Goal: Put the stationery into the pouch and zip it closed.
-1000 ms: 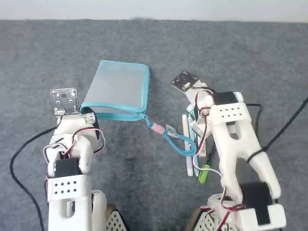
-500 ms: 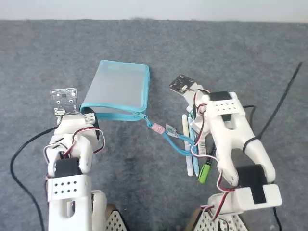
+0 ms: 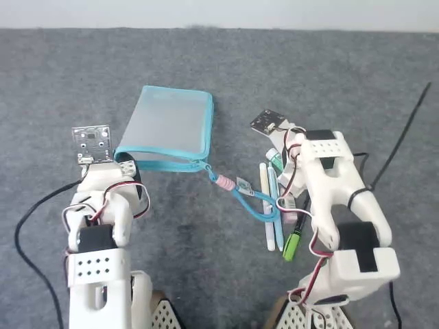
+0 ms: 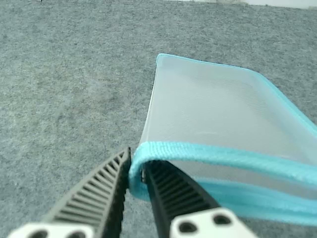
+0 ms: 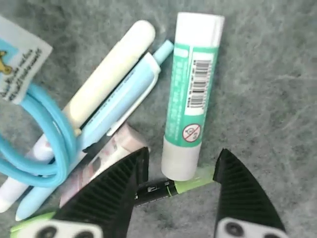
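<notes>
**Loading looks not yet begun; the glue stick is the likely first pick**

The left tool (image 4: pixel 136 164) is clamped on the rim of the one pouch (image 3: pixel 171 127), at the corner far from its zip pull. Beside the zip-pull corner, on the bench (image 3: pixel 343 75), lie one glue stick (image 5: pixel 190 94), one cream pen (image 5: pixel 114 69), one blue pen (image 5: pixel 124 104), one green marker (image 3: pixel 291 245) and one part-hidden pink item (image 5: pixel 106 156). The right tool (image 5: pixel 182 153) is down and part open, holding nothing, astride the glue stick's end. Next it probably has to close.

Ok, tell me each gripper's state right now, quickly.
Left gripper: shut on the pouch at its teal rim.
Right gripper: open, straddling the end of the glue stick, gripping nothing.
</notes>
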Robot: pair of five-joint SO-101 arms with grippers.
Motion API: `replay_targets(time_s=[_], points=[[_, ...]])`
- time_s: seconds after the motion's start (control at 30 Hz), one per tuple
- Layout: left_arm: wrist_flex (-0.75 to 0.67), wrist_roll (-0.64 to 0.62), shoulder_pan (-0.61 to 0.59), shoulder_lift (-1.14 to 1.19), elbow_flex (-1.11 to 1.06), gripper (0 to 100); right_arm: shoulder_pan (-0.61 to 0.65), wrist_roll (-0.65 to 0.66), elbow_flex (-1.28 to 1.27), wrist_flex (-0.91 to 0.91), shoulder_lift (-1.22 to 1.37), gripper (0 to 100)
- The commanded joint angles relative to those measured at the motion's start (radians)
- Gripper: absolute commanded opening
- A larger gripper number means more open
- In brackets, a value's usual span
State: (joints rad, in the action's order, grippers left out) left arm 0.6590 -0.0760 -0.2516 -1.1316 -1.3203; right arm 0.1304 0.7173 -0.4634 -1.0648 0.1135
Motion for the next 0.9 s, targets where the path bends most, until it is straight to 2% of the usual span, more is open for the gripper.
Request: replay_targets(time_s=[0.0, 0.2, 0.43, 0.53, 0.7, 0.87], points=[[-0.025, -0.011, 0.002, 0.003, 0.01, 1, -0.008, 0.008, 0.032, 0.015, 0.035, 21.5], [-0.028, -0.011, 0.002, 0.002, 0.001, 1, -0.008, 0.005, 0.032, 0.015, 0.062, 21.2], [-0.028, -0.011, 0.002, 0.002, -0.001, 1, -0.008, 0.003, 0.032, 0.013, 0.062, 5.7], [-0.028, -0.011, 0.002, 0.002, -0.001, 1, -0.008, -0.041, 0.034, 0.013, 0.054, 0.6], [-0.028, -0.011, 0.003, 0.002, -0.002, 1, -0.012, -0.091, 0.054, -0.007, 0.048, 0.7], [-0.026, -0.02, 0.043, 0.002, -0.01, 1, -0.008, -0.146, 0.049, -0.117, -0.084, 0.7]])
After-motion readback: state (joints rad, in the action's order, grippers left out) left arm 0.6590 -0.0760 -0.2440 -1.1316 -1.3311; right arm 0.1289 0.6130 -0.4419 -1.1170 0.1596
